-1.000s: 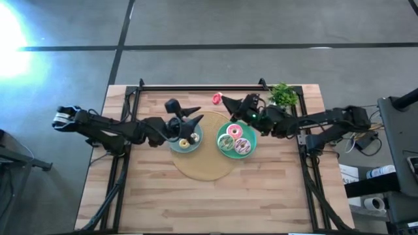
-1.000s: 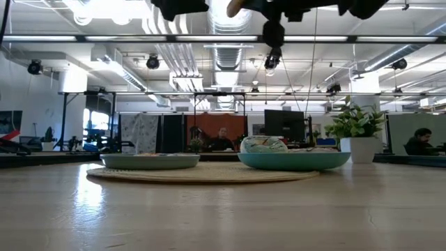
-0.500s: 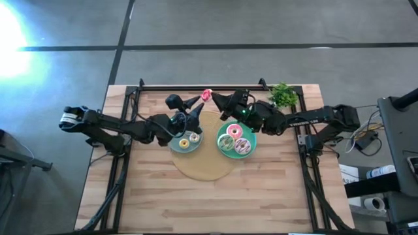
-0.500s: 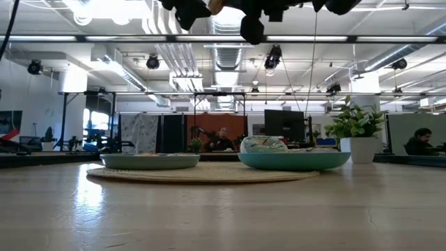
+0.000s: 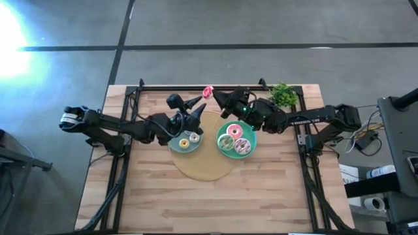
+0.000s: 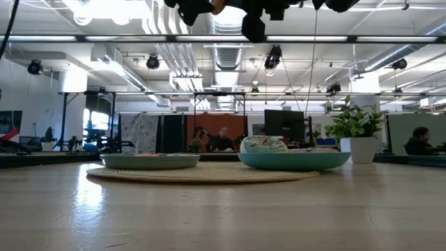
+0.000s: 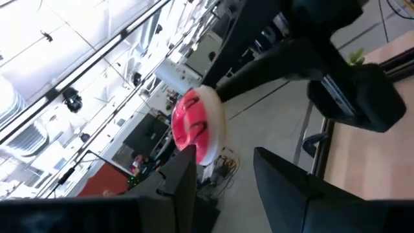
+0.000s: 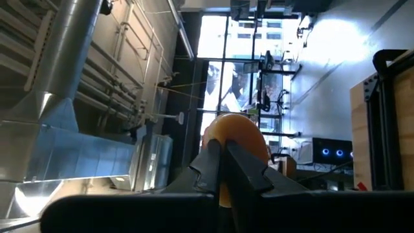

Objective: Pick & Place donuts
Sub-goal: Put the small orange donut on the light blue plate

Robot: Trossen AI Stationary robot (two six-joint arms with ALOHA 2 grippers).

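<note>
A pink-iced donut point(image 5: 208, 92) with a tan underside hangs high above the table's far middle, with my right gripper point(image 5: 213, 96) shut on it. My left gripper point(image 5: 200, 103) stands open just left of it, fingers pointing at the donut point(image 7: 197, 126), which sits beyond the tip of one finger point(image 7: 182, 184). Below, a grey-blue plate point(image 5: 176, 145) holds two donuts point(image 5: 185, 143), and a teal plate point(image 5: 222, 134) holds several more point(image 5: 235, 140). My right gripper pinches the donut's rim point(image 8: 234, 139) between its two fingers, which come about level from the table's right. The donut stands on edge, lifted clear of everything, its pink face turned toward the left arm. My left gripper: whether one fingertip touches the donut's lower edge point(image 7: 206, 157) cannot be told.
Both plates rest on a round tan mat point(image 5: 204, 166) at the table's middle. A small green plant point(image 5: 282, 94) in a white pot stands at the far right corner. A black rail point(image 5: 196, 87) runs along the far edge. People sit in the room beyond.
My right gripper has carried the pink donut up and toward the table's left. My left gripper has risen from over the grey-blue plate toward the far edge and tipped its fingers up at the donut. Both have kept almost still for the last half second.
</note>
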